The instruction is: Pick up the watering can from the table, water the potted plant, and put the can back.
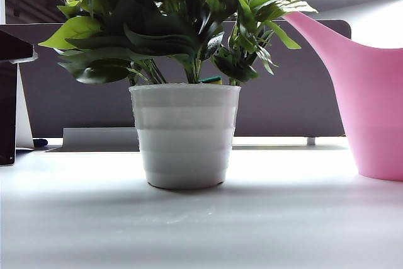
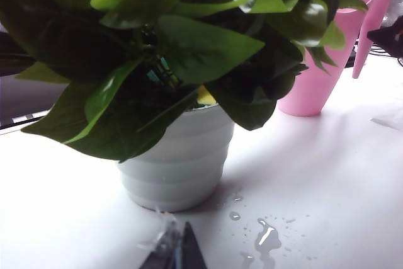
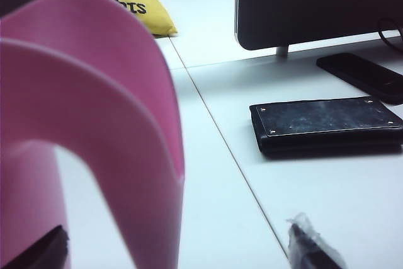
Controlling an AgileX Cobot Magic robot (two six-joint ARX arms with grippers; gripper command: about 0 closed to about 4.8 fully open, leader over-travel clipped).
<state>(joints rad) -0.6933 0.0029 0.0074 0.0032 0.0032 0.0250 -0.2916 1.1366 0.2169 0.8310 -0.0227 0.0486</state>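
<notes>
Plant (image 1: 182,36): on the table (image 1: 201,225), upright, near the middle of the exterior view; broad bright and dark green leaves spreading wider than the pot.
Pot (image 1: 184,137): white, ribbed, tapered; base flat on the table.
Can (image 1: 371,111): pink, standing on the table to the right of the plant in the exterior view, apart from the pot; spout slanting up toward the leaves, tip just beside the outermost leaf as seen from that camera.
Can in left wrist view (image 2: 324,61): behind the plant, partly hidden by leaves; handle arch showing at its far side.
Can in right wrist view (image 3: 94,111): very close, filling one side of the frame; handle loop curving over an opening.
Table in left wrist view (image 2: 327,174): a few water drops and a small puddle (image 2: 266,237) in front of the pot.
Left claw (image 2: 178,251): low, in front of the pot, not touching it; only dark finger ends in frame, too little shown to tell wide or narrow.
Right claw (image 3: 176,250): close against the can's handle; jaws spread wide, one dark fingertip (image 3: 38,250) showing through the loop, the other (image 3: 312,247) out over bare table; no grip on the handle.
Beyond the can: black flat case (image 3: 324,121), monitor (image 3: 315,4) on a stand, yellow bag (image 3: 146,7) with black lettering, all on the table.
Behind the plant: dark panel (image 1: 75,105) along the table's far edge.
</notes>
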